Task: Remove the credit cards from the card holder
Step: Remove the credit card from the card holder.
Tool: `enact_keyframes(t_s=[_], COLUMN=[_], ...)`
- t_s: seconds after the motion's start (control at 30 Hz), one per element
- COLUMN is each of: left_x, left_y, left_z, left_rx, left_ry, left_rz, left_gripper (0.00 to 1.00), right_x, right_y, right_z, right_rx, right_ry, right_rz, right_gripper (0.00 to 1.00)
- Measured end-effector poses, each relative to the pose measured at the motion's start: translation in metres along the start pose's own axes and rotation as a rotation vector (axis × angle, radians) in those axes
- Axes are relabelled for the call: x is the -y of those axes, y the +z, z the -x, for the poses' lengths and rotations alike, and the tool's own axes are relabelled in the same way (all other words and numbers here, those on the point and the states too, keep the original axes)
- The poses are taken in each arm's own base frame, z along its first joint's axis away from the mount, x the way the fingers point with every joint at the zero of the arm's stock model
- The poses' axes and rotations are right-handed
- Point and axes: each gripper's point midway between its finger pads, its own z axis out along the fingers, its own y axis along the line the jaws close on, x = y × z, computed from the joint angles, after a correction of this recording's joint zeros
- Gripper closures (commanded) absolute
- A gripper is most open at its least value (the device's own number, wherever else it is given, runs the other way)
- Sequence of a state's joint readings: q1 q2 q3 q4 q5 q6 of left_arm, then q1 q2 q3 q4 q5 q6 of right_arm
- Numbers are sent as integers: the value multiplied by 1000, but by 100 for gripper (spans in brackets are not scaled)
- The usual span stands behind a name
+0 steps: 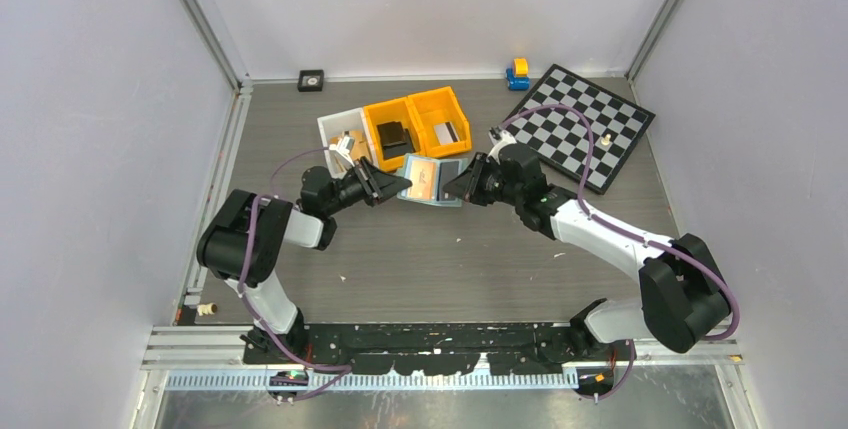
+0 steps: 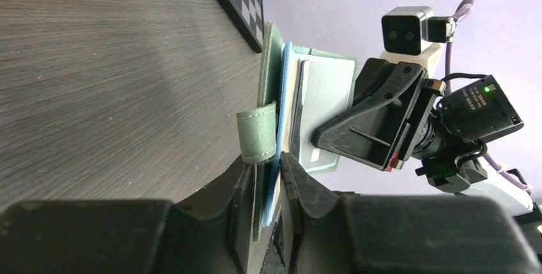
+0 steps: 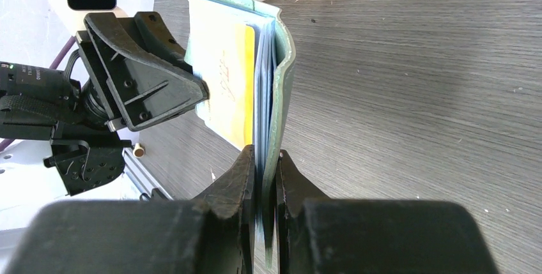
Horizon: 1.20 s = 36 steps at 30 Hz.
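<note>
Your left end effector sits closest, jaws narrow and pinched on one edge of the card holder, with green cover and blue sleeve both between the fingers. Right end effector is clamped tight on the opposite edge. The holder hangs open between them over the bench, just in front of the yellow bins. The yellow card sits in its sleeve. Risk: your left grip looks to be on sleeve and cover, not a card, so pulling likely stretches the holder or yanks it from the right fingers. The end effectors are close; watch for a collision.
</note>
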<state>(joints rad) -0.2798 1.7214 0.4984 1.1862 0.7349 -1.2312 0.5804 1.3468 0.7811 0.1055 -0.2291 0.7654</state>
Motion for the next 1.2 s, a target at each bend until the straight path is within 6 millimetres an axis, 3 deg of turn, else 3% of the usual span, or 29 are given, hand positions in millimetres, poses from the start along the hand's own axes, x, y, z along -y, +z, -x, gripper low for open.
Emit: enact_keyframes(t_s=[0.13, 0.23, 0.3, 0.37, 0.5, 0.63, 0.83, 1.03, 1.2], left_x=[2, 2, 2, 2, 0, -2, 4, 3, 5], left_y=[0, 0, 0, 0, 0, -2, -5, -6, -5], left_z=[1, 0, 0, 0, 0, -1, 2, -1, -6], left_rx=[2, 0, -1, -1, -2, -2, 18, 20, 11], left_ry=[5, 4, 4, 4, 2, 3, 41, 64, 81], left_rz=[-6, -7, -7, -7, 2, 30, 58, 97, 107], left_gripper=[96, 100, 100, 100, 100, 100, 100, 100, 100], right_x=[1, 1, 1, 1, 3, 14, 24, 10, -10], right_y=[0, 0, 0, 0, 1, 0, -20, -52, -53], right_z=[0, 0, 0, 0, -1, 1, 14, 33, 32], right_rx=[0, -1, 0, 0, 1, 21, 117, 250, 242], right_ry=[3, 3, 3, 3, 8, 9, -3, -40, -65], right_rz=[-2, -3, -3, -3, -5, -53, -118, -63, 40], right_gripper=[99, 93, 82, 64, 48, 40, 38, 46, 55])
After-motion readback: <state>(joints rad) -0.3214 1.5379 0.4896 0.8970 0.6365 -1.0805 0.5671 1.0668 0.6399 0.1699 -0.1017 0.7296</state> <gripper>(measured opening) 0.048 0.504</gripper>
